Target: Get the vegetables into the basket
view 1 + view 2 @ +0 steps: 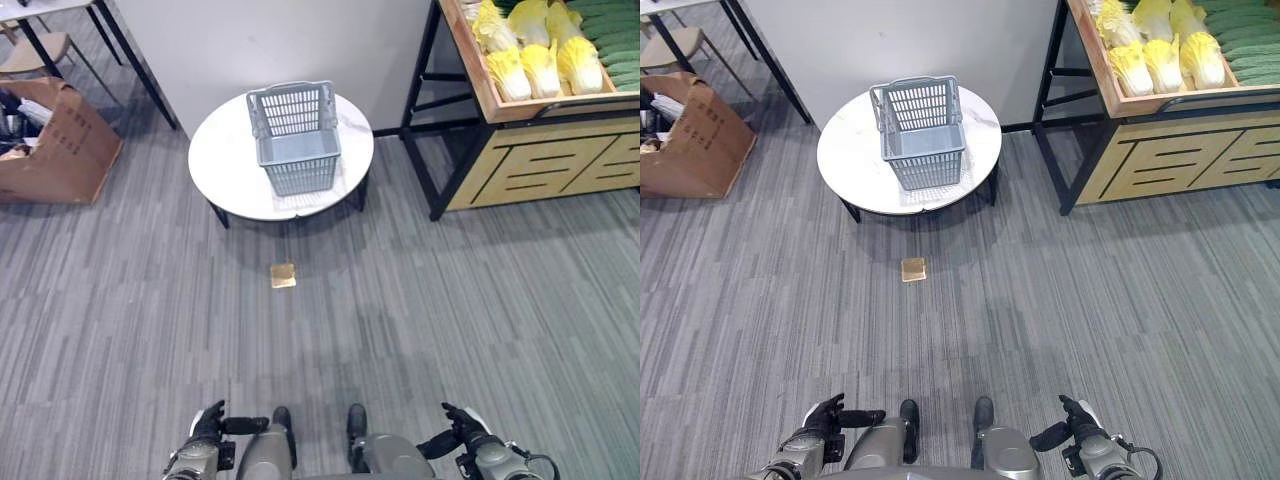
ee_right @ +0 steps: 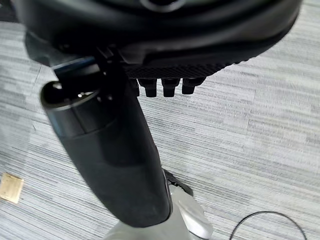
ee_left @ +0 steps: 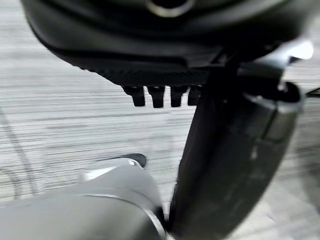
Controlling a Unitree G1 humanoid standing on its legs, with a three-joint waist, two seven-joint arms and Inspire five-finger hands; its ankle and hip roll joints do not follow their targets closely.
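Observation:
A grey plastic basket (image 1: 294,137) stands empty on a round white table (image 1: 225,160) ahead of me. Yellow-white cabbages (image 1: 540,50) and green vegetables (image 1: 610,30) lie in a wooden crate shelf (image 1: 540,150) at the far right. My left hand (image 1: 210,425) hangs low at the bottom left, fingers relaxed, holding nothing. My right hand (image 1: 460,428) hangs low at the bottom right, also relaxed and holding nothing. Both hands are far from the basket and the vegetables. In the wrist views the left hand's fingers (image 3: 157,95) and the right hand's fingers (image 2: 167,86) point at bare carpet.
A small tan square (image 1: 283,275) lies on the grey carpet in front of the table. A cardboard box (image 1: 55,140) sits at the far left, beside a chair (image 1: 40,50) and black table legs (image 1: 130,60). A white wall runs behind the table.

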